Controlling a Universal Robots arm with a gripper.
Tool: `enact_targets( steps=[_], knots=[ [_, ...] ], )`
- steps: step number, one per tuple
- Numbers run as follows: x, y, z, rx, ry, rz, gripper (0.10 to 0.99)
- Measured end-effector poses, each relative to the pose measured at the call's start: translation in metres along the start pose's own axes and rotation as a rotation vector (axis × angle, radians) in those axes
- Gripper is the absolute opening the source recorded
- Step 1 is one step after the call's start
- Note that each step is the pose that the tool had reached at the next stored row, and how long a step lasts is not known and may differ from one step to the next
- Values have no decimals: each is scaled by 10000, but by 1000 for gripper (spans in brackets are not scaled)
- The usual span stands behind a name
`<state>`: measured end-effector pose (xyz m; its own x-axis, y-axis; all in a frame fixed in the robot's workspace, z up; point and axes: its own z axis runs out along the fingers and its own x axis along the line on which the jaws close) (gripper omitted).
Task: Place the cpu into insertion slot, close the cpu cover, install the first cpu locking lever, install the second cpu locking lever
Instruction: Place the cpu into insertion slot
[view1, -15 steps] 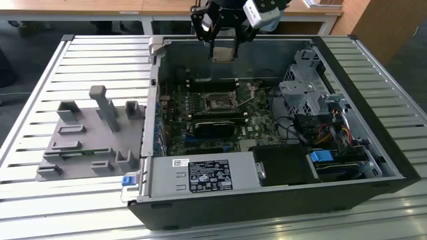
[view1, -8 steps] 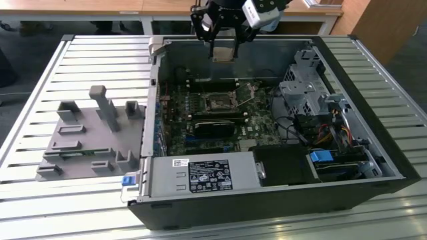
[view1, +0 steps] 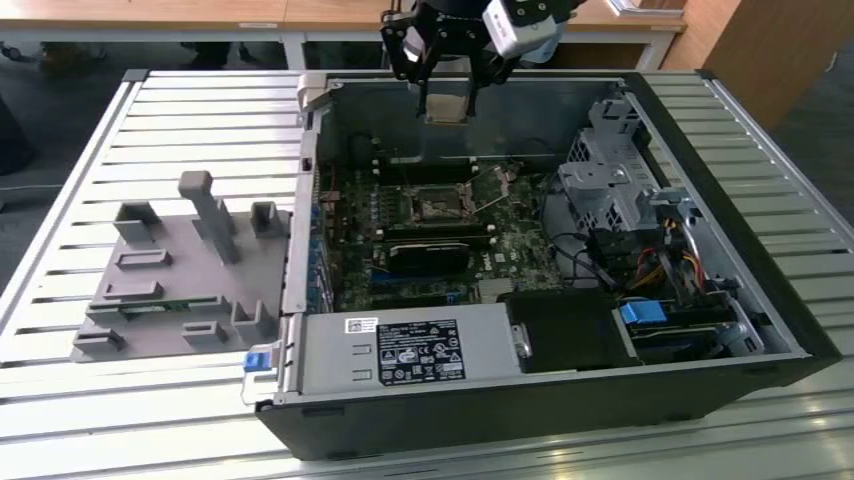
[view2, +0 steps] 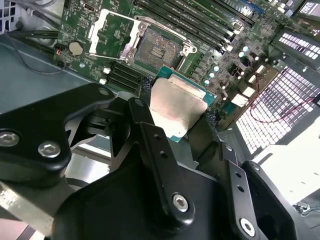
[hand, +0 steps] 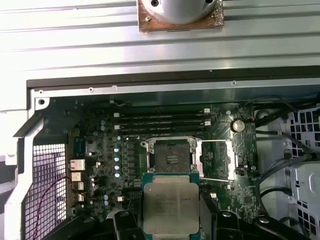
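First wrist view showed the black two-fingered gripper (hand: 172, 224) clenched on the flat square silvery cpu (hand: 170, 200), short of the dark silver-rimmed insertion slot (hand: 172, 159); placement likely demanded square alignment.

Open air lies between the gripper (view1: 445, 112), clamping the cpu (hand: 171, 207), and the bare insertion slot (hand: 171, 159); the cpu cover (hand: 216, 160) stands open alongside.

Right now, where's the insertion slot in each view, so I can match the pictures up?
Exterior view: slot mid-board in the open case, gripper above it.
Second wrist view: slot just beyond the cpu that the gripper grips.
First wrist view: slot just beyond the cpu too.
Shared landmark: the cover, standing open beside the slot in all three.
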<state>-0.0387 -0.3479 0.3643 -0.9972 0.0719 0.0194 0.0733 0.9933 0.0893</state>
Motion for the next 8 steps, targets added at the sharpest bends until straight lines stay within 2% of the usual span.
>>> enact_targets(
  steps=[8],
  knots=[
    [3, 0, 3, -4, -22, 244, 541]
  ],
)
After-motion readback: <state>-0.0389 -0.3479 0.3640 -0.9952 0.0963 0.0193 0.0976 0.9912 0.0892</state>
